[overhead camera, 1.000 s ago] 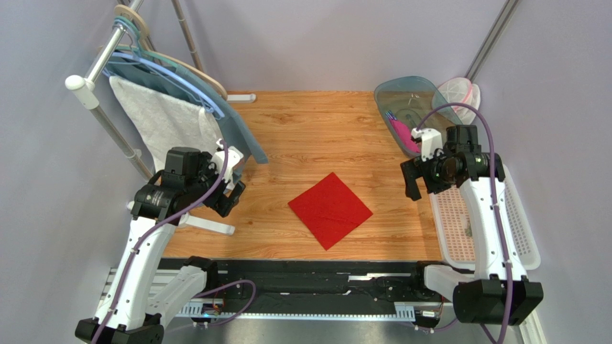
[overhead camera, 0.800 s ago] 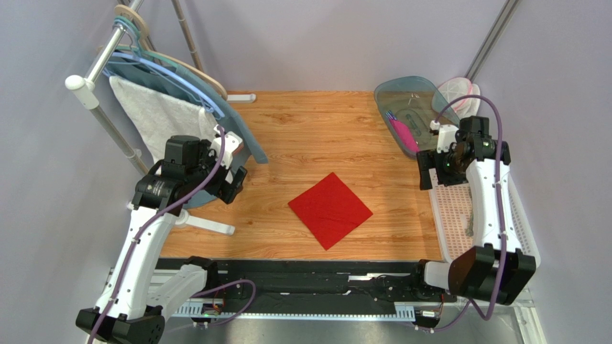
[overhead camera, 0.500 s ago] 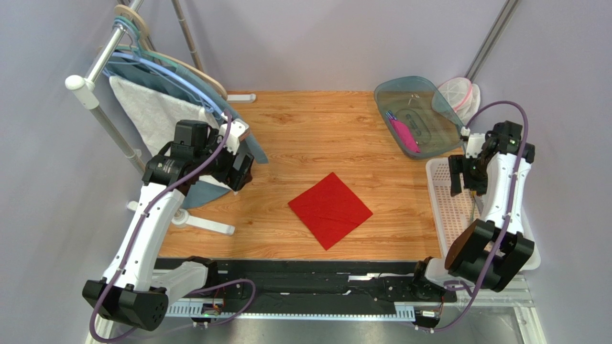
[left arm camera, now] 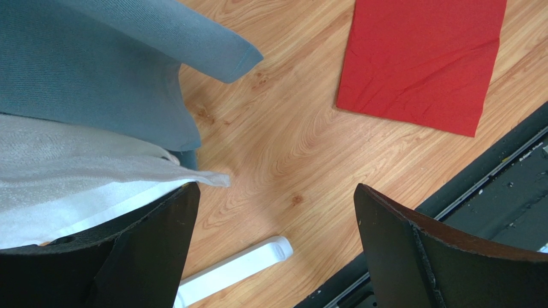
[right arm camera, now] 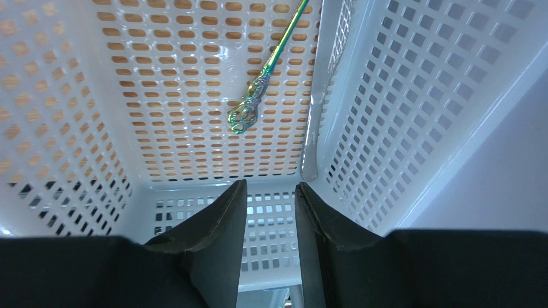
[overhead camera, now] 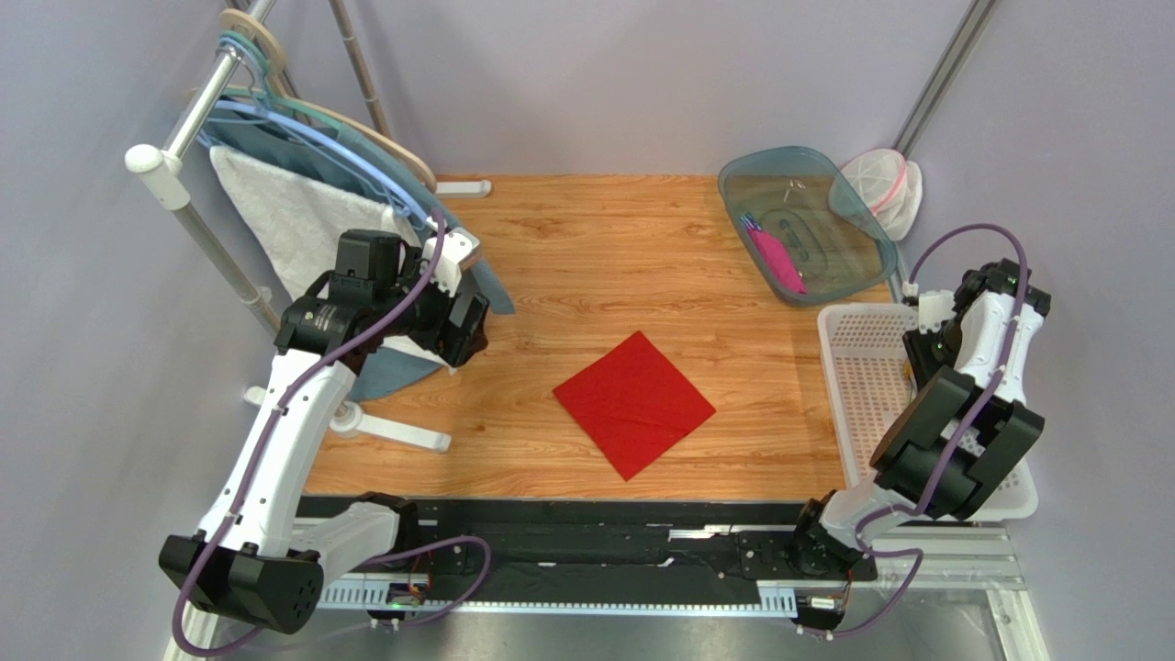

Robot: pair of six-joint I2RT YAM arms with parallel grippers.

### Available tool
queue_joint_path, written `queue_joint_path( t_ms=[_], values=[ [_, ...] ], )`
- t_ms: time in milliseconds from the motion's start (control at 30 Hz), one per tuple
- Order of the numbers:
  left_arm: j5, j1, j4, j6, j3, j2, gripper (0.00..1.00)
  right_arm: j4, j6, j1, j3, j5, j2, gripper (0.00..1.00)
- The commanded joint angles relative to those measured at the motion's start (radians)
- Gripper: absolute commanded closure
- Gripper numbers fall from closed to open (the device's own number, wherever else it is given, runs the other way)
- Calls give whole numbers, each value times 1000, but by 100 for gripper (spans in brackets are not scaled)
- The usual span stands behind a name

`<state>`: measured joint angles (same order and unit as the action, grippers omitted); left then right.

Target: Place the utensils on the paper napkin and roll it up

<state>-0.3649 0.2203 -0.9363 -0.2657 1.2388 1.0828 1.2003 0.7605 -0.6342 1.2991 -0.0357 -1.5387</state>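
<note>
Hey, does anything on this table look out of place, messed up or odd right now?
Nothing is spilled or damaged. The paper napkin lies flat but turned cornerwise and lightly creased. Utensils lie in the white basket, and one gleams rainbow-coloured rather than plain silver.

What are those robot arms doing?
The right pincer hangs over a white basket, just above a shiny utensil lying inside, and holds nothing. The left pincer hovers open beside the hanging clothes. The red napkin lies flat on the table, nothing on it yet.
</note>
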Motion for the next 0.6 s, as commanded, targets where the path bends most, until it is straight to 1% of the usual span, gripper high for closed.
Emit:
queue_joint_path(
  t_ms=[0,233,467,567],
  values=[
    [-17,-2,34,3,10,-9,1,-80,100,-41,-23,-73,-41,63],
    [-17,-2,34,-3,7,-3,1,-134,141,-113,-41,-105,-132,63],
    [-23,-2,36,-3,14,11,1,-191,149,-134,-75,-109,-181,63],
    [-29,-2,34,-7,14,11,1,-200,143,-136,-83,-92,-201,62]
  ],
)
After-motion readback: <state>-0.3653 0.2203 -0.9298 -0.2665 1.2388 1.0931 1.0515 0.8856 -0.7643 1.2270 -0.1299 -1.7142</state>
